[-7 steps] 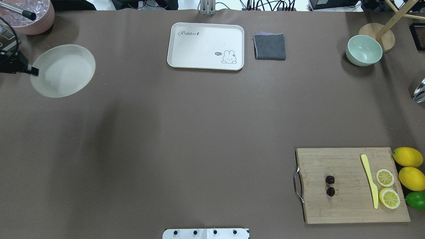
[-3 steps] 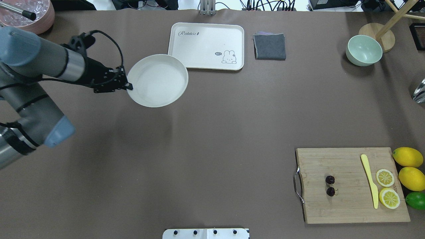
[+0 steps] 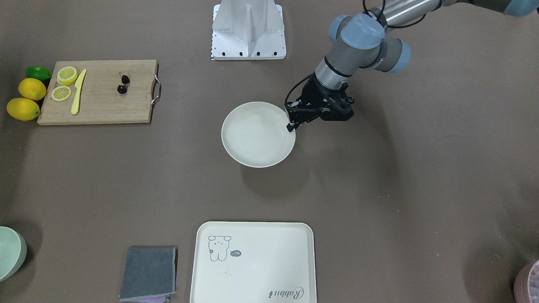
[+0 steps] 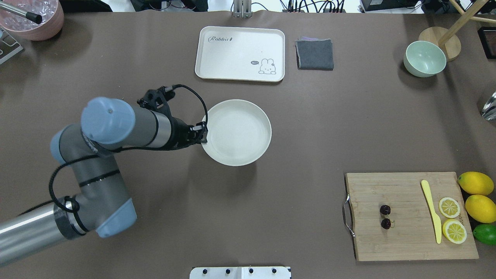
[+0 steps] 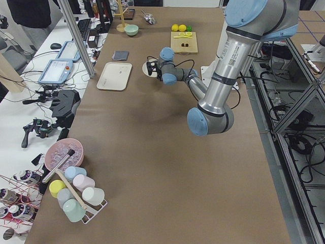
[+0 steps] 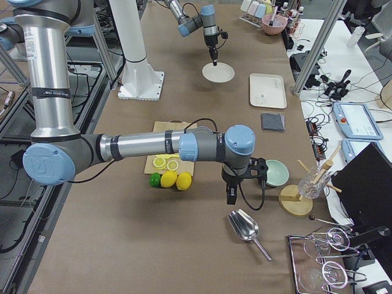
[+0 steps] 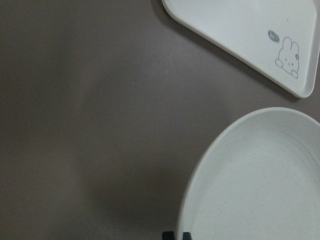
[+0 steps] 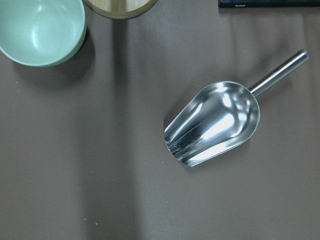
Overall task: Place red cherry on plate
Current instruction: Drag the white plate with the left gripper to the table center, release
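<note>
The red cherry [image 4: 385,216], a pair of tiny dark fruits, lies on the wooden cutting board [image 4: 403,244] at the near right; it also shows in the front view as the red cherry [image 3: 122,84]. The round cream plate [image 4: 240,133] hangs near the table's middle, its shadow offset on the bare table top. My left gripper [image 4: 203,134] is shut on the plate's left rim, seen again as the left gripper [image 3: 290,125] on the plate [image 3: 257,136]. The left wrist view shows the plate [image 7: 260,185] close up. My right gripper [image 6: 231,195] hovers far right over a metal scoop; it is open.
A rabbit tray [image 4: 240,54], a grey cloth [image 4: 314,54] and a pale green bowl [image 4: 425,59] sit along the far side. On the board lie a yellow knife [image 4: 431,211] and lemon slices [image 4: 449,207]; lemons [image 4: 476,183] and a lime [image 4: 485,234] beside it. Metal scoop [image 8: 215,122].
My left arm has carried the plate from the far left edge rightward and toward the robot, to the table's middle. The cherries have not moved.
</note>
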Robot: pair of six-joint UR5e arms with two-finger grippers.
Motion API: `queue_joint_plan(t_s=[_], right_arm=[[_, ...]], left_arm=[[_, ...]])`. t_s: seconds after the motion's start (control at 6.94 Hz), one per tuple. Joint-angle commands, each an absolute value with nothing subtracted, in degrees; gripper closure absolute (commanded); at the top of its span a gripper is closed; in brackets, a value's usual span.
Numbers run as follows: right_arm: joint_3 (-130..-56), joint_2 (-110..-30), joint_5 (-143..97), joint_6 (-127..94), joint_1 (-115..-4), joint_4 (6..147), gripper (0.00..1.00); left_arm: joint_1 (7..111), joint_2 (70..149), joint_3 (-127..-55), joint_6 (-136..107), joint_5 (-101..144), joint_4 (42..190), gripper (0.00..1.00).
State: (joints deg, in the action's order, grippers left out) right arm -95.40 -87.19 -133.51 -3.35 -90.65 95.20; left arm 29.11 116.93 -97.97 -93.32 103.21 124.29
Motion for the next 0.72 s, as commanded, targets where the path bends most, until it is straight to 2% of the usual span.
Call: queue_joint_plan(t_s=[0.0,0.29,0.58], right_arm=[[-95.7,-87.1,-133.6,-3.4,-90.5,95.2,0.0],[-98.4,-86.9,-133.7,-8.7,-88.9,95.2,0.0],[-105.8,-86.9,-133.6,-21.9,-82.6,95.1,0.0]], left_arm=[[23.3,116.9,-97.5,-94.7,96.9,123.6,1.0],[23.2,116.8,-95.5,-94.6,96.7,123.6,1.0],[23.2,116.6,-95.8,-94.1,96.9,123.6,0.98]])
